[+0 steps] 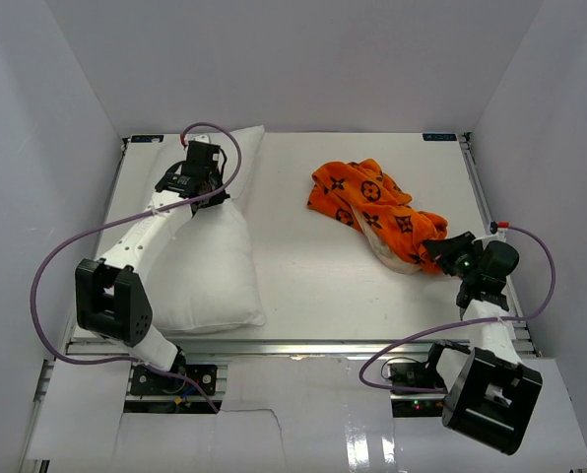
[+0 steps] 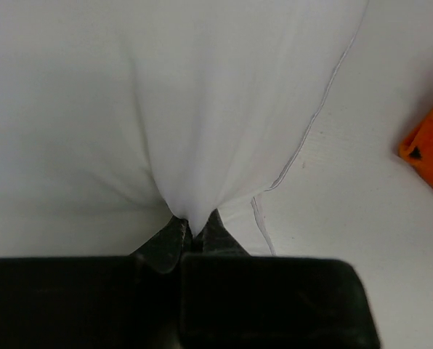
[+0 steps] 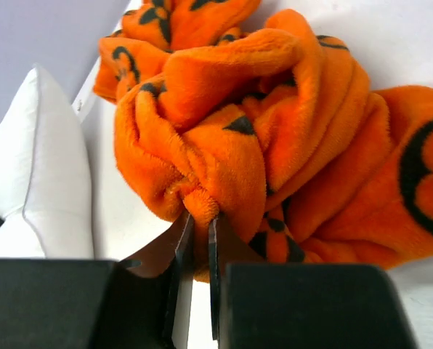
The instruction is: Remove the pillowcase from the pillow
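— Two arms are bolted at the near edge of the table (image 1: 313, 296): the left arm (image 1: 146, 232) and the right arm (image 1: 490, 315). The table is flat and white.

— And what are they holding?

— The right hand (image 3: 200, 225) is pinched tight on a fold of the pillowcase (image 1: 367, 202). The left hand (image 2: 189, 234), farther back, is pinched tight on a tuck of the pillow (image 1: 210, 266).

— How many of each?

— One pillow, bare and white, lies along the left side of the table. One pillowcase, orange with black motifs, sits crumpled in a heap on the right half, fully off the pillow and well apart from it.

— The room?

— Three plain white walls (image 1: 293, 59) close the table in at left, right and back.
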`<state>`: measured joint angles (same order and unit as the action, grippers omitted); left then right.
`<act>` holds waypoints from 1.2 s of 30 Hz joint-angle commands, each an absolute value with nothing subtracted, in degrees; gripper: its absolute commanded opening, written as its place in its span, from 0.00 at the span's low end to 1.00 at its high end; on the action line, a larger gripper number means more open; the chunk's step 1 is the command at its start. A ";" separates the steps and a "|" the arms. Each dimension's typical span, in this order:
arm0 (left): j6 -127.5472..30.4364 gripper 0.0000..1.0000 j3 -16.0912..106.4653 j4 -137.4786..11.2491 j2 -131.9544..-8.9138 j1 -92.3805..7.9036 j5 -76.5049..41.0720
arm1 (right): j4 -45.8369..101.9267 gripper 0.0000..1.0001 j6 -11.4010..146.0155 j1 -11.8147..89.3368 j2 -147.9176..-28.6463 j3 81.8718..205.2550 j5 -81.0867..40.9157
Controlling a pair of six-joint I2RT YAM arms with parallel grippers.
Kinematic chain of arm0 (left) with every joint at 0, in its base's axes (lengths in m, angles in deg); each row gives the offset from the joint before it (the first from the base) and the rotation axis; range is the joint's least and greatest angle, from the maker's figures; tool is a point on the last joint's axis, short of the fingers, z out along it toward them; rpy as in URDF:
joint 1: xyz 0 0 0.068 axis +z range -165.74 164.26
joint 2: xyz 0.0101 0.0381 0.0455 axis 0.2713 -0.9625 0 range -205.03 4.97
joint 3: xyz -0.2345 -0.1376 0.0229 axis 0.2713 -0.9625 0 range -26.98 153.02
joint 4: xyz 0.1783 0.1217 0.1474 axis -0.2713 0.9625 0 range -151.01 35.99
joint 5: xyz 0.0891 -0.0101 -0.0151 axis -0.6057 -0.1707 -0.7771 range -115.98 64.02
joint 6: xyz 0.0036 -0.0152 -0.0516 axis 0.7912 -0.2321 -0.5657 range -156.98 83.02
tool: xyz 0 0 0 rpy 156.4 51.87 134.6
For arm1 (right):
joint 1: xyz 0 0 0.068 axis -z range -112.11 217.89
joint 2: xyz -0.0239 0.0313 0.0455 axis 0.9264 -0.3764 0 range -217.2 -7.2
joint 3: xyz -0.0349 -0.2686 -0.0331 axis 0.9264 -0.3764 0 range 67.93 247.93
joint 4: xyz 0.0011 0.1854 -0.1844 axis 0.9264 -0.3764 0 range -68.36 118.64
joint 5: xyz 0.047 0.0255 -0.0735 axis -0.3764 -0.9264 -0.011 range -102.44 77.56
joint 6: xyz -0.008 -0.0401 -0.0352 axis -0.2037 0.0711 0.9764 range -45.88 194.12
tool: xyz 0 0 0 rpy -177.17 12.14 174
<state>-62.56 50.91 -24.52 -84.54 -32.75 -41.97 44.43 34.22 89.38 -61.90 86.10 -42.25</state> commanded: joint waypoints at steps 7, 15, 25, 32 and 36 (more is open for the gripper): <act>-56.59 0.00 61.78 -37.63 -92.40 -32.44 -35.99 | 50.00 0.08 33.95 82.66 -58.71 86.21 -42.86; -54.64 0.00 60.30 -39.74 -91.80 -32.53 -35.73 | 51.93 0.08 34.40 81.60 -61.60 85.24 -42.41; -59.56 0.98 56.61 -34.29 -78.19 -33.66 -31.88 | 40.35 0.94 41.24 79.31 -63.19 97.88 -42.24; -62.47 0.98 45.37 -40.93 -66.41 -44.88 -32.04 | 26.47 0.90 46.69 75.03 -56.51 108.43 -32.59; -62.63 0.98 37.11 -46.76 -61.83 -51.24 -29.24 | 17.84 0.90 51.26 67.38 -58.09 115.38 -28.01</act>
